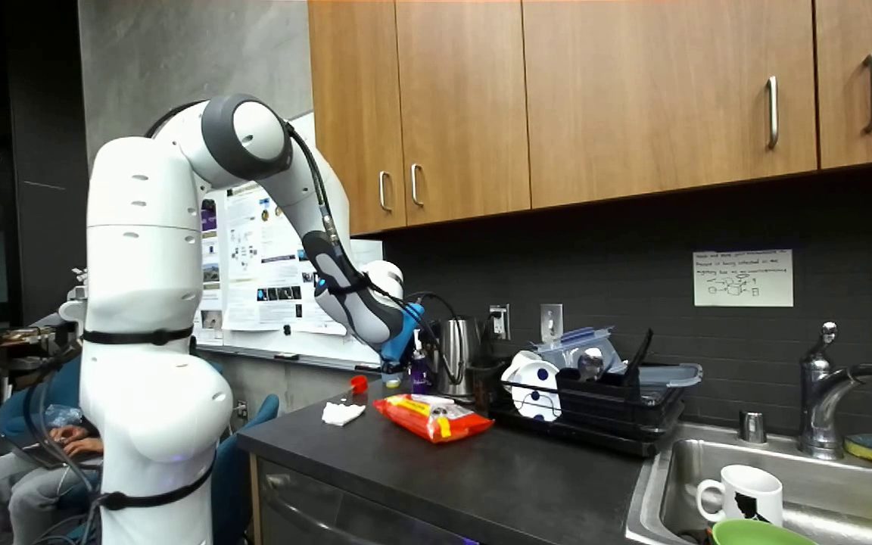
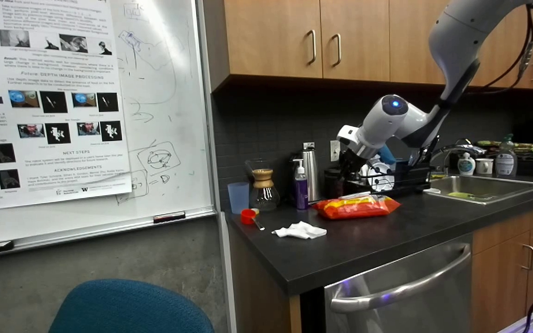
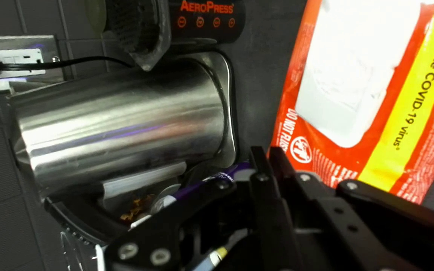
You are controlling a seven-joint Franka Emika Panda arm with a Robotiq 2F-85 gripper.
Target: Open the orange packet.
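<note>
Inside sink point(image 1: 848, 496), white mug point(image 1: 746, 484) (orange packet point(image 1: 430, 418) on counter point(image 1: 519, 469)).

A kettle point(image 3: 126, 124) stands near the wall point(image 1: 618, 280). On the counter point(image 2: 363, 243) there is a scoop point(image 2: 248, 216), and near it a crumpled tissue point(image 2: 300, 230). In the sink point(image 1: 833, 492) stands a mug point(image 1: 752, 488).

Orange packet point(image 1: 430, 419): glossy, crinkled plastic. Kettle point(image 3: 126, 120): shiny metal. Countertop point(image 2: 387, 241): matt. Cabinets point(image 1: 667, 94): smooth wood.
</note>
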